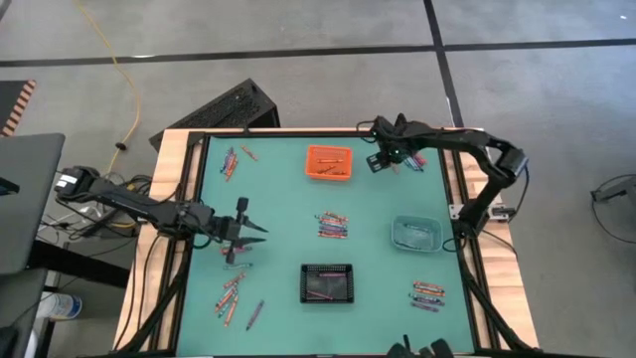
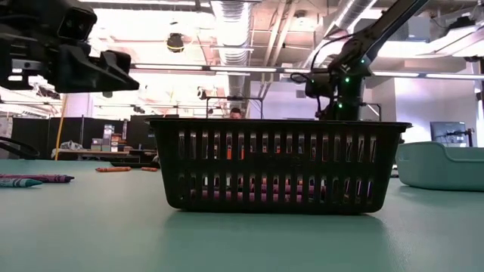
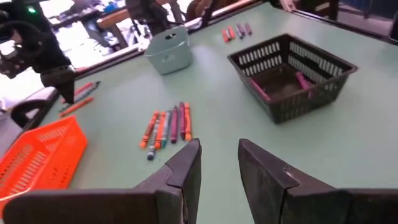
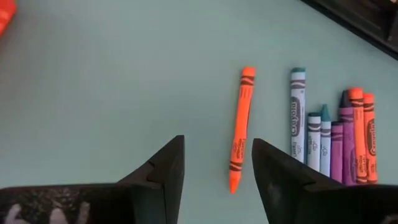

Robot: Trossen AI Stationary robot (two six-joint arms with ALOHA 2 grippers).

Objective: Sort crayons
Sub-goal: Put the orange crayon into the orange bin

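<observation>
Right wrist view: I see my right tool (image 4: 217, 168), fingers apart, empty, above a paper-wrapped orange crayon (image 4: 240, 129) on the desk; row of crayons (image 4: 333, 137) at its three o'clock.

A green worktop (image 1: 278, 179) with a pale wooden rim carries three bins. The orange bin (image 1: 329, 161) sits at the far side, about mid-width. The black bin (image 1: 328, 282) stands near the front edge, in line with it, its slatted wall filling the middle of the low view. The teal bin (image 1: 416, 235) lies to the right, between the two in depth. On the grey floor a yellow cable (image 1: 119, 70) runs far left, beside a black case (image 1: 227, 107).
</observation>
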